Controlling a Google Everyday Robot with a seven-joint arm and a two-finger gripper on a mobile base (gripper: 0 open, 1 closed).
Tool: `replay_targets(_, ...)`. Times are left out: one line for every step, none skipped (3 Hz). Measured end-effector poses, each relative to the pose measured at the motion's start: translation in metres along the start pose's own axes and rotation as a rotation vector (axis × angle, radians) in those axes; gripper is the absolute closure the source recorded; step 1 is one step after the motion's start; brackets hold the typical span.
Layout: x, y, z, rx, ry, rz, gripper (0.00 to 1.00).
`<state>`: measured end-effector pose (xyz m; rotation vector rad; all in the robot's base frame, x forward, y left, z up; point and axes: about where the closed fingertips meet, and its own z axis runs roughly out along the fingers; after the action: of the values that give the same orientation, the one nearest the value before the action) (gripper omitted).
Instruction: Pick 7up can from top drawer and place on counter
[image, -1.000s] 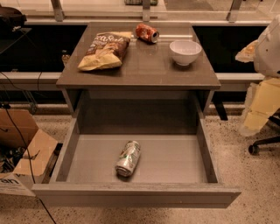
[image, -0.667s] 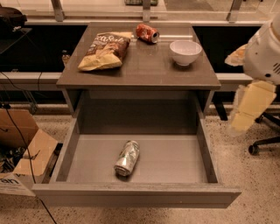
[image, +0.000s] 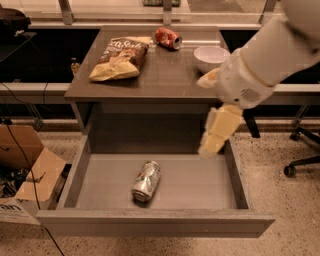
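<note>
Speckled flooring surrounds the cabinet, with a cardboard box (image: 22, 160) at left. Top drawer (image: 155, 222) stands pulled fully out below the worktop's near edge. 7up can (image: 146, 181) lies on its side on the drawer floor, slightly left of centre, shiny end toward the drawer front. Gripper (image: 205, 117) hangs over the drawer's right rear, just below the worktop's near right corner, apart from the can; its cream fingers (image: 220, 127) are spread wide and hold nothing. Worktop (image: 165, 80) carries a chip bag (image: 120, 57) toward the left edge, a white bowl (image: 210, 57) near the right edge, and a red can (image: 167, 38) lying at the far edge.
</note>
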<state>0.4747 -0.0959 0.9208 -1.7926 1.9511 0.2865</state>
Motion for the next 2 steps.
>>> replay_targets(-0.017, -0.008, 0.037, -0.055, -0.069, -0.039, 0.00)
replay_targets(-0.014, -0.015, 0.080, -0.120, -0.101, -0.037, 0.00)
